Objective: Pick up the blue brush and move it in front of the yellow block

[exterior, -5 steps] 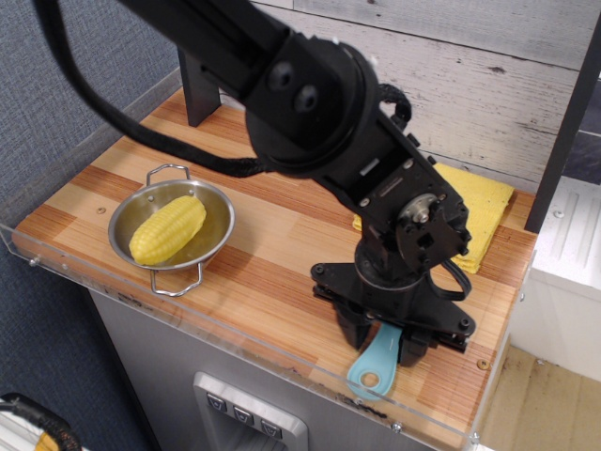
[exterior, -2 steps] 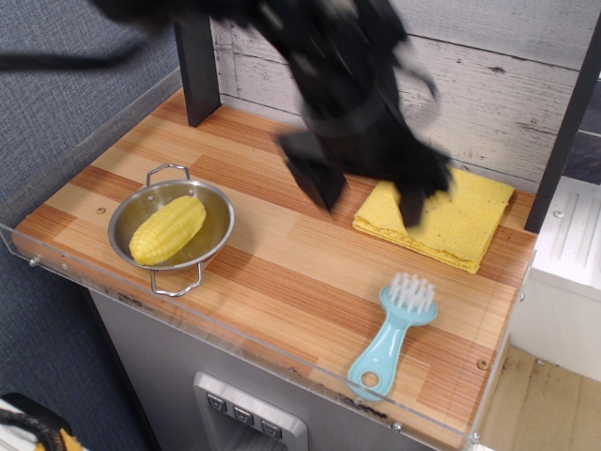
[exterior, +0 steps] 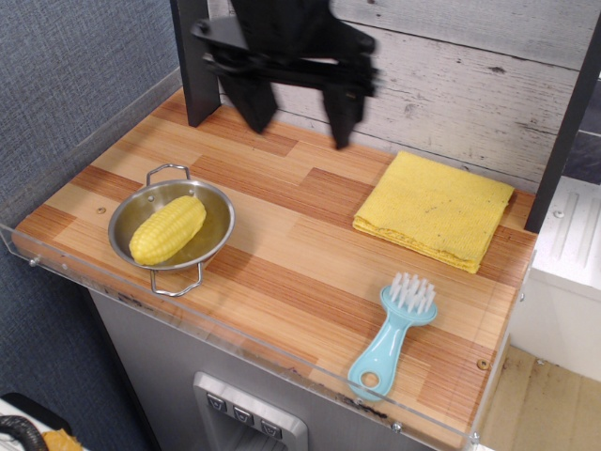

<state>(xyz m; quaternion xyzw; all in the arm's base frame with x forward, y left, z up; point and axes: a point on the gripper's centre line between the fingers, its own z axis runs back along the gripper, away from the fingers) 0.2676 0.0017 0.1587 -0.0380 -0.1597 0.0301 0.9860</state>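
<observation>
The blue brush lies on the wooden counter near the front right edge, white bristles toward the back, handle hole toward the front. It rests in front of the yellow block, a flat folded yellow cloth at the back right, with a gap between them. My gripper hangs open and empty high above the back middle of the counter, well away from the brush. Its two black fingers point down, spread wide.
A metal bowl with two handles holds a yellow corn cob at the left. A dark post stands at the back left. A clear plastic lip runs along the front edge. A wooden plank wall is behind.
My gripper let go of the brush, rose from it and moved back and to the left. The brush stays on the counter in front of the cloth.
</observation>
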